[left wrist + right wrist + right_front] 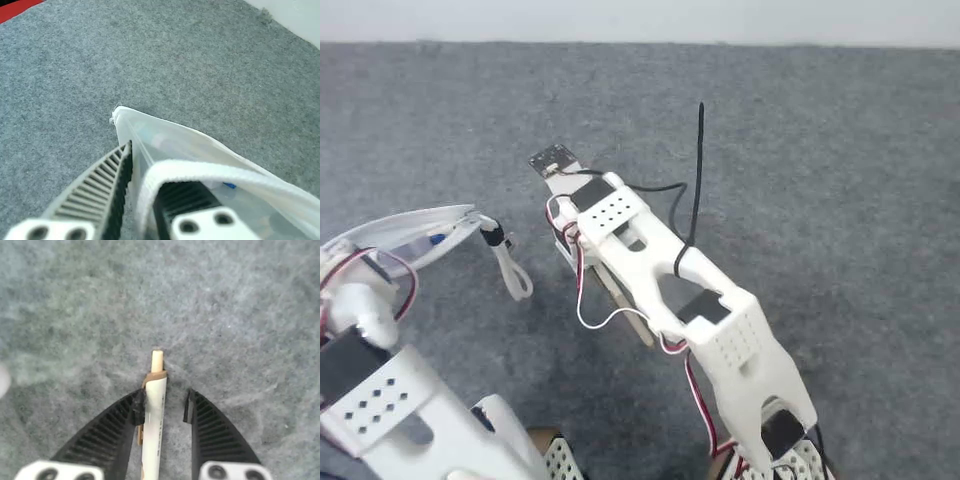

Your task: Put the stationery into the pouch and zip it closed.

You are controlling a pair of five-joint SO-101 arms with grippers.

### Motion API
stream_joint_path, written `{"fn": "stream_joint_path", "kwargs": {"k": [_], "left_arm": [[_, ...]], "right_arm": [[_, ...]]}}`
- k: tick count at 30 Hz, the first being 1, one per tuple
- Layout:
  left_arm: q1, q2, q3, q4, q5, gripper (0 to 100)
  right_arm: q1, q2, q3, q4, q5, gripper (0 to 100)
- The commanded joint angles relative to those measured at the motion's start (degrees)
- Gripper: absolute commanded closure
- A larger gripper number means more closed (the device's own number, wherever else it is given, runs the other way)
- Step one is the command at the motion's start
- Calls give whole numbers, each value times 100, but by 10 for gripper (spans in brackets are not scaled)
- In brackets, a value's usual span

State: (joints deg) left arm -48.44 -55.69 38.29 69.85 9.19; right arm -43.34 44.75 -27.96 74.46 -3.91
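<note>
Right claw (164, 402) spread, pen (153, 425) between jaws, touching one.

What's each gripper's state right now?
Left gripper: shut on rim of the translucent white zip pouch.
Right gripper: open, straddling the white cream-tipped pen.

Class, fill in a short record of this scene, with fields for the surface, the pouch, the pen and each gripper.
surface: grey mat
pouch: translucent, mouth open, gripped at its rim; white loop strap hangs from one end
pen: white with a tan end, lying on the mat
left gripper: shut on the pouch rim
right gripper: open, low over the mat, one finger on each side of the pen
</note>
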Motion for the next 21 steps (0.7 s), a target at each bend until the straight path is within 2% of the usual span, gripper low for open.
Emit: {"fn": "stream_joint_path", "kwargs": {"k": [1, 5, 14, 21], "left_arm": [[-9, -246, -57, -281, 0, 989], [-9, -246, -48, -281, 0, 989], [-9, -264, 22, -316, 0, 989], [-9, -264, 31, -316, 0, 989]], "right_arm": [[-13, 224, -158, 145, 62, 917], [-40, 215, -167, 154, 167, 996], [-48, -31, -158, 453, 387, 993], [-40, -681, -158, 1191, 387, 993]]}}
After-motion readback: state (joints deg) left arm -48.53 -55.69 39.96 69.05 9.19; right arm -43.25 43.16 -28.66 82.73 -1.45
